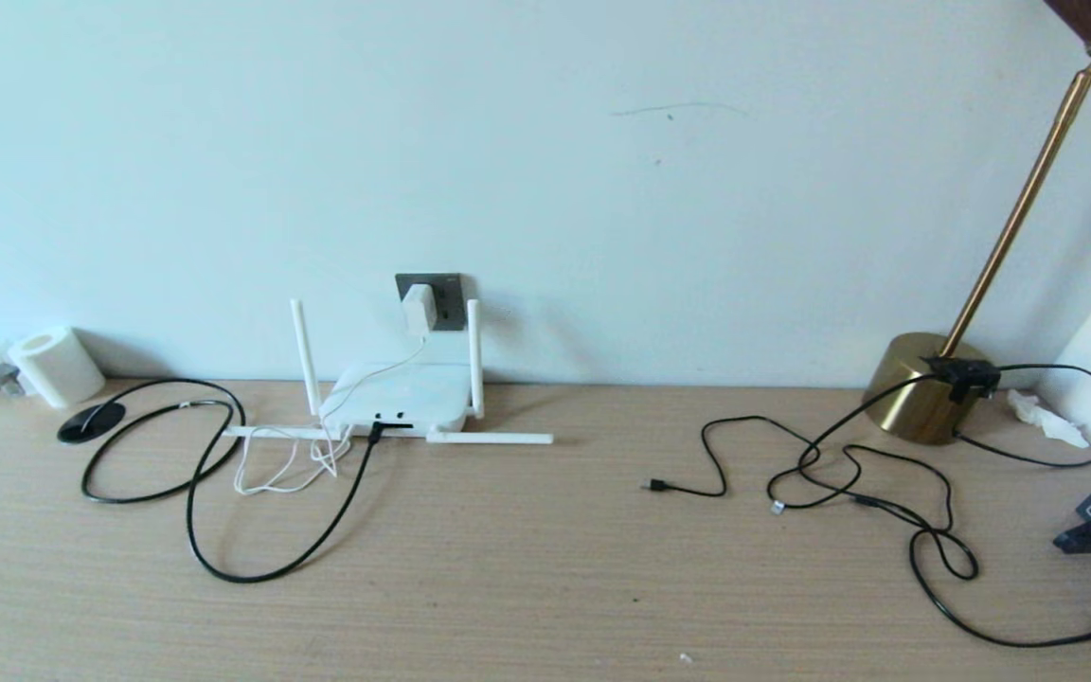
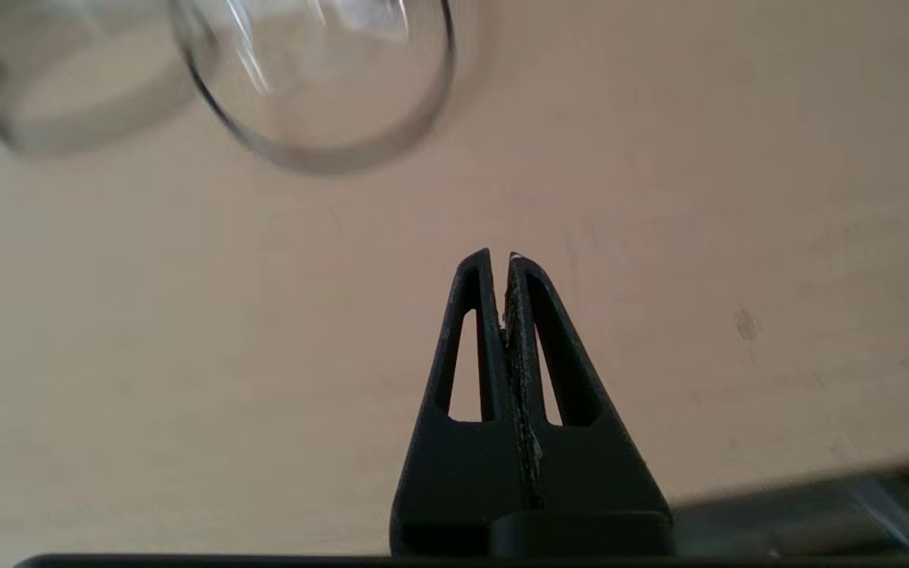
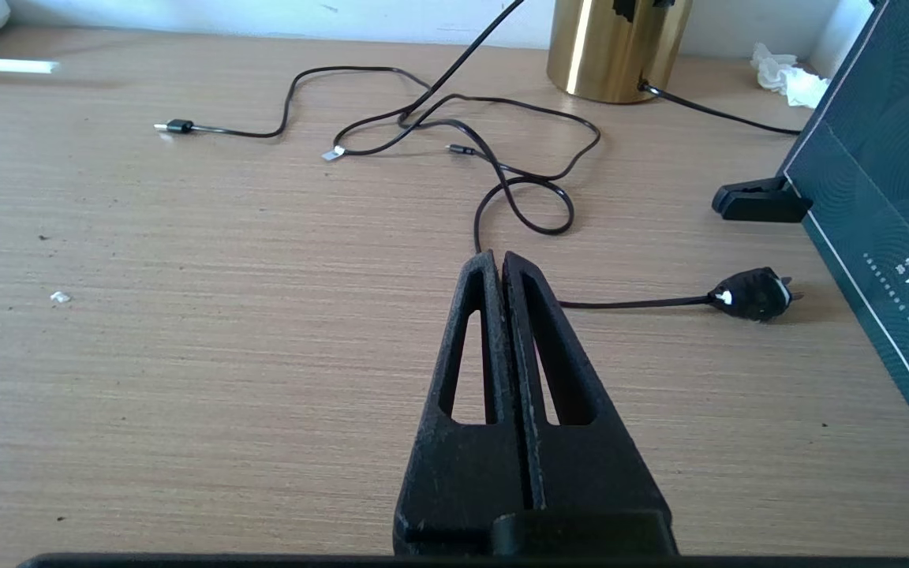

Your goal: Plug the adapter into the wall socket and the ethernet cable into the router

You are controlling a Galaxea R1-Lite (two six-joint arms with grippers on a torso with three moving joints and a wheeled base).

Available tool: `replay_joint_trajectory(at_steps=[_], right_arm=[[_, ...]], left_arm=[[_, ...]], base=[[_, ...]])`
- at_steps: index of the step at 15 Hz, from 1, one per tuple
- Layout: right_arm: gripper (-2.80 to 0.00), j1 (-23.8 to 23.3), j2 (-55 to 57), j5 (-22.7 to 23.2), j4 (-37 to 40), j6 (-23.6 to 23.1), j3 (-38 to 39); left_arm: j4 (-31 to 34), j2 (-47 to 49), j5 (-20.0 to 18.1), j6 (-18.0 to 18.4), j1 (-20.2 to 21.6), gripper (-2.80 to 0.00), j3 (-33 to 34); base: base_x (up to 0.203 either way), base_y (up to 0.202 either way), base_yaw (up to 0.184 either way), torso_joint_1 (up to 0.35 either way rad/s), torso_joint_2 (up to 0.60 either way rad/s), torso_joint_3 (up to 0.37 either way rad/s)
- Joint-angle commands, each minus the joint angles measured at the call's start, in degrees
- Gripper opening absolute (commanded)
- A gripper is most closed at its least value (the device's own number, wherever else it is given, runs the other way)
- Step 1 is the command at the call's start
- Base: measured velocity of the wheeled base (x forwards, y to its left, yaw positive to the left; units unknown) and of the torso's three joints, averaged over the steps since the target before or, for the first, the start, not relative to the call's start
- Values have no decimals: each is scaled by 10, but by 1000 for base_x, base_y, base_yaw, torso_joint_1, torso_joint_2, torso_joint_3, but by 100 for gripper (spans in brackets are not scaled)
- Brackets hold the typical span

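Note:
The white adapter (image 1: 419, 309) sits plugged in the dark grey wall socket (image 1: 448, 296), and its thin white cord runs down to the router (image 1: 399, 398). The black ethernet cable (image 1: 223, 493) loops over the table, its plug (image 1: 376, 434) seated in a port on the router's front face. Neither arm shows in the head view. My left gripper (image 2: 500, 256) is shut with nothing in it, above bare table near a clear glass (image 2: 320, 79). My right gripper (image 3: 496, 255) is shut and empty, over the table by the loose black cords.
A white paper roll (image 1: 57, 366) and a black disc (image 1: 91, 422) lie at far left. On the right are a brass lamp base (image 1: 924, 388), tangled black cords (image 1: 849, 474) with a black plug (image 3: 750, 293), a dark box (image 3: 880, 173) and a crumpled tissue (image 1: 1043, 417).

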Motion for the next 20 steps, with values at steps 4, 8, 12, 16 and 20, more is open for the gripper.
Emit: replay_joint_trajectory(at_steps=[4, 8, 12, 16, 20], right_arm=[[-280, 0, 1, 0, 0, 1, 0], [-280, 0, 1, 1, 0, -4, 1], [-280, 0, 0, 0, 0, -5, 1], [-280, 0, 0, 0, 0, -3, 0], [-280, 0, 0, 0, 0, 4, 0]], left_arm=[[-20, -91, 0, -55, 20, -280, 13], [-22, -90, 21, -86, 21, -280, 14], [-22, -90, 22, -94, 21, -280, 14], [-23, -90, 23, -94, 21, -280, 14], [-23, -90, 23, -94, 21, -280, 14]], base=[[0, 0, 0, 0, 0, 0], [0, 0, 0, 0, 0, 0], [0, 0, 0, 0, 0, 0], [0, 0, 0, 0, 0, 0], [0, 0, 0, 0, 0, 0]])
